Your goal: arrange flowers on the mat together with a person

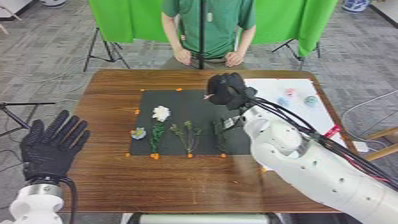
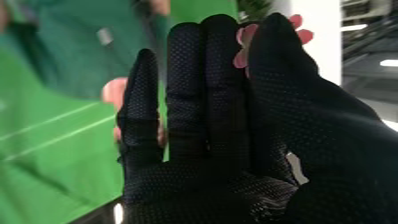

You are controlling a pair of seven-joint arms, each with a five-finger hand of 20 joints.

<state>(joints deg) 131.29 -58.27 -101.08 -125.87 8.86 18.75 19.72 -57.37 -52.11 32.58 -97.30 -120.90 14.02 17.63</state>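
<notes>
At upper centre, the mesh-gloved right hand (image 1: 229, 91) is pinching a round-petalled pink flower (image 2: 305, 36); at left, the left hand (image 1: 51, 150) is spreading straight fingers.

A long-stemmed white flower (image 1: 161, 113) is lying on the dark mat (image 1: 195, 107) between a small blue-yellow flower (image 1: 138, 133) and green sprigs (image 1: 187, 134) — a pink flower (image 2: 305, 36) is sitting pinched in the right hand (image 1: 229, 92).
</notes>
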